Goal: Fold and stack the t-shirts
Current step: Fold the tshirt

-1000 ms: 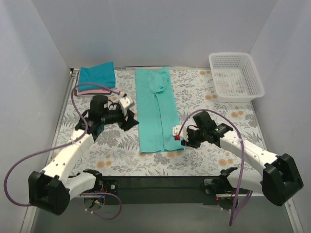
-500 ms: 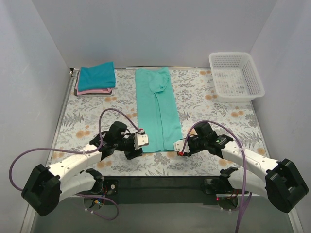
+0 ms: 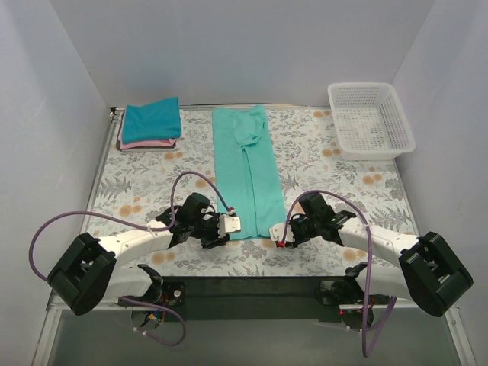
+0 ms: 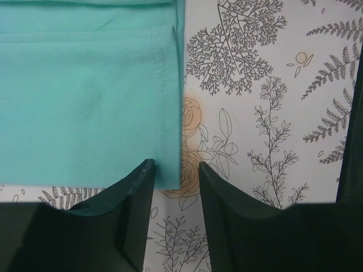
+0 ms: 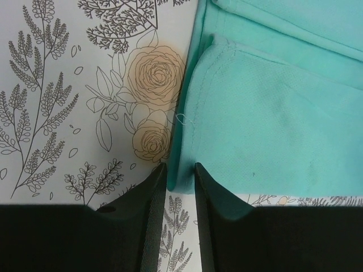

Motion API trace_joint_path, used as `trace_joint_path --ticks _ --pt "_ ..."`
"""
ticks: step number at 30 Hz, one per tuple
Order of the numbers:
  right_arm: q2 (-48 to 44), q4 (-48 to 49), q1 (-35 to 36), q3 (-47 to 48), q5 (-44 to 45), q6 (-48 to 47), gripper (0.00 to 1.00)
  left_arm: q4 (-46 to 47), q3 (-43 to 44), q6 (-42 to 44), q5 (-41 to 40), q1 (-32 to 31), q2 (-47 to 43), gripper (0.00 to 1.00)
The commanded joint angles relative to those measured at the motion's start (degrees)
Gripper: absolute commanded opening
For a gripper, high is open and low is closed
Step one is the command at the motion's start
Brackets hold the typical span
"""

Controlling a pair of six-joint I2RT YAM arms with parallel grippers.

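The sea-green t-shirt lies folded into a long narrow strip down the middle of the table. My left gripper is at its near left corner, open. In the left wrist view that gripper straddles the corner of the shirt, with one finger over the cloth and the other over bare table. My right gripper is at the near right corner. In the right wrist view it straddles the shirt's hem edge. A darker teal-blue t-shirt lies folded on a pink one at the back left.
A white mesh basket stands at the back right. The table wears a floral cloth. Grey walls close in on both sides and at the back. Purple cables loop over both arms.
My left arm swung from beside the back-left stack down to the shirt's near left corner, its jaws narrowing. My right gripper slid nearer and settled on the near right corner.
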Motion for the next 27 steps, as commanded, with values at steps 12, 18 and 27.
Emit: trace_joint_path --ticks 12,18,27 --pt "1.24 -2.05 4.01 -0.95 4.35 8.14 0.01 -2.23 -1.9 3.72 -1.97 -0.42 0.54 0.0" --pt "-4.03 -7.42 4.46 2.12 4.36 14.65 0.01 -9.43 0.56 2.49 2.51 -0.42 -6.75 0.0" --pt "-6.52 -11.38 4.72 10.55 9.0 16.5 0.01 -16.48 5.57 -1.02 3.13 0.46 -12.83 0.0"
